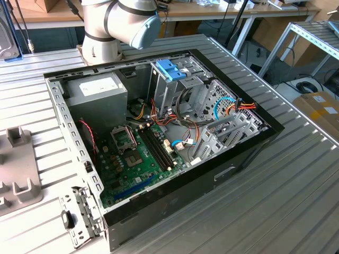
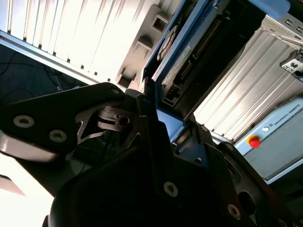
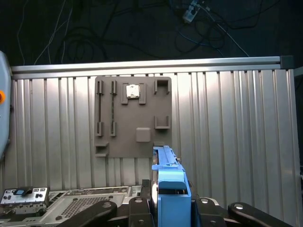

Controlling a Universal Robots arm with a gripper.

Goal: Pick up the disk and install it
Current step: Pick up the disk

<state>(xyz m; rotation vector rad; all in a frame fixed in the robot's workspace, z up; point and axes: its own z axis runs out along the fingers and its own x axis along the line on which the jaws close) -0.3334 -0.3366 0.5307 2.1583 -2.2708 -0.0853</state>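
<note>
The gripper pinches the disk between its black links, one on either flat side, as the first wrist view shows. The disk stands on edge with its light-blue frame toward the camera, held up over the ribbed table and clear of it. Beyond it on the table lies a grey plate with slots and small blocks. In the second wrist view the disk shows its dark body and a blue side rail running out from the gripper. In the exterior view the open case lies mid-table, and its cage with a blue latch is on the far side, near the arm. The plate sits at the exterior view's left, beside the case
</note>
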